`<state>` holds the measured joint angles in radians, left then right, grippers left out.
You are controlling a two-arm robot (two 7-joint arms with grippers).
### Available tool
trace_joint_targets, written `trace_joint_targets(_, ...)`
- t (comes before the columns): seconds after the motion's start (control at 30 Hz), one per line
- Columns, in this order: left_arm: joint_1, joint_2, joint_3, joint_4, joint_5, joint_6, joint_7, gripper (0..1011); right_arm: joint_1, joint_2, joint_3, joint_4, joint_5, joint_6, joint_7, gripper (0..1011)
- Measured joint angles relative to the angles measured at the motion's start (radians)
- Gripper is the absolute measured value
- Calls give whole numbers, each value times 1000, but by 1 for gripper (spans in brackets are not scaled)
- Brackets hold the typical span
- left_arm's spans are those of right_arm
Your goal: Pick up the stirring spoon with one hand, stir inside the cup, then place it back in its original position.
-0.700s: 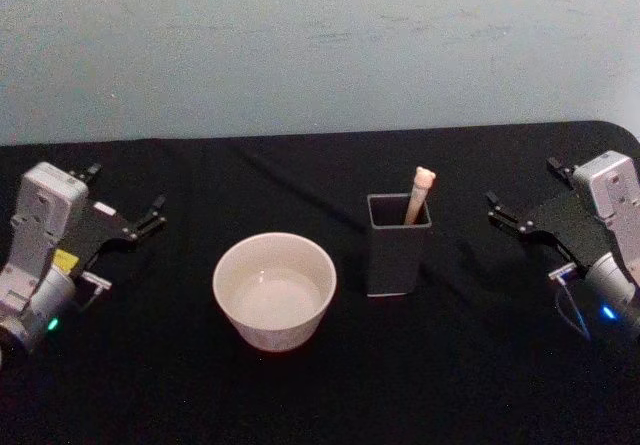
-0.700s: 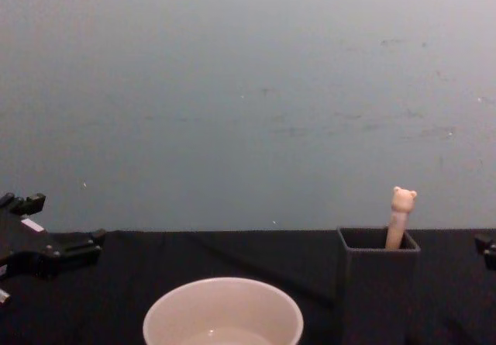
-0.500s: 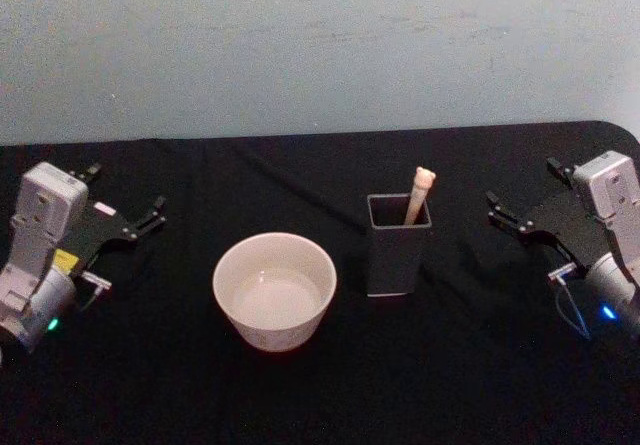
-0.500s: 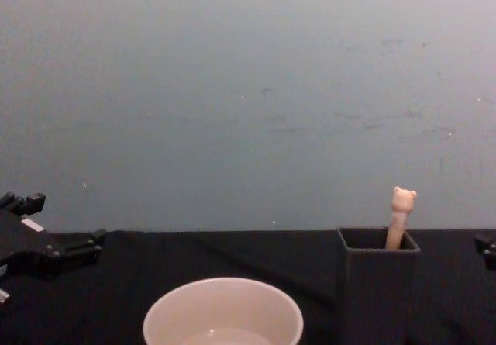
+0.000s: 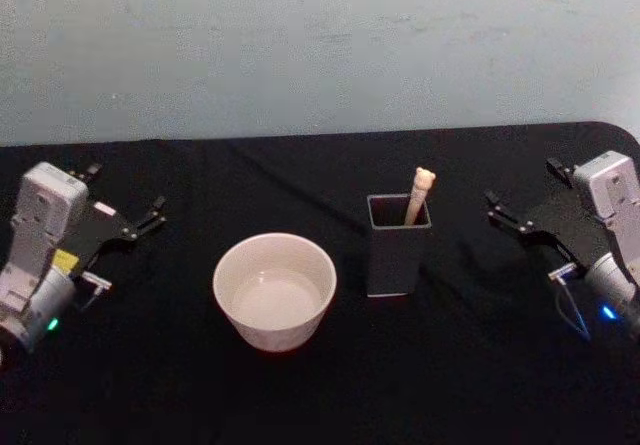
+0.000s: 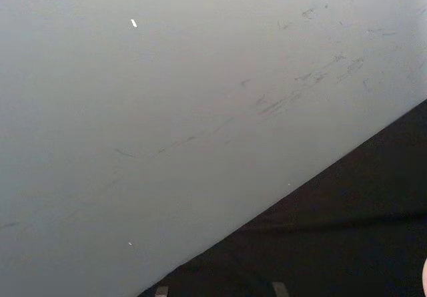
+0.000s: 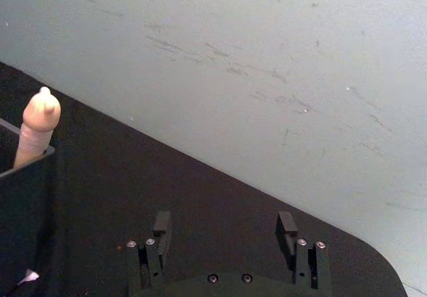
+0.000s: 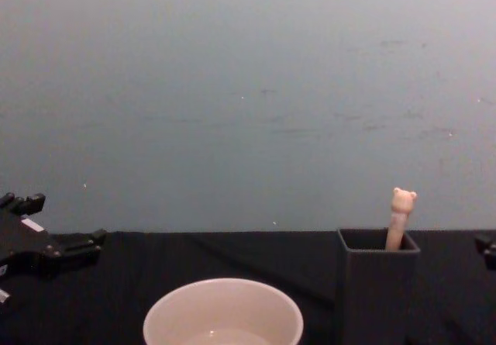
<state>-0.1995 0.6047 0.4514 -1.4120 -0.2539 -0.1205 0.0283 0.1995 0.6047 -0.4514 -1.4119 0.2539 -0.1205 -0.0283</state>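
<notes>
Nearest on the black tabletop [image 5: 420, 390], the cup [image 5: 274, 290] is seen standing upright; whether liquid lies in it cannot be told. Just beside it, to the right and slightly farther back, the dark grey holder [image 5: 397, 250] is set. The stirring spoon [image 5: 420, 193] is carried inside it, leaned toward a far corner, its bear head raised above the rim. The left gripper [image 5: 125, 190] is seen well apart at the left side, fingers spread, nothing grasped. The right gripper [image 5: 522, 185] is seen at the right side, its fingers [image 7: 162, 225] apart and empty.
</notes>
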Motion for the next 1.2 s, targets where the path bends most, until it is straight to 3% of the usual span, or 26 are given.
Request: trace_joint_targets(1.2, 0, 0, 0, 0, 0, 0, 0, 1001, 0, 0, 0, 0, 0, 0, 0, 1003)
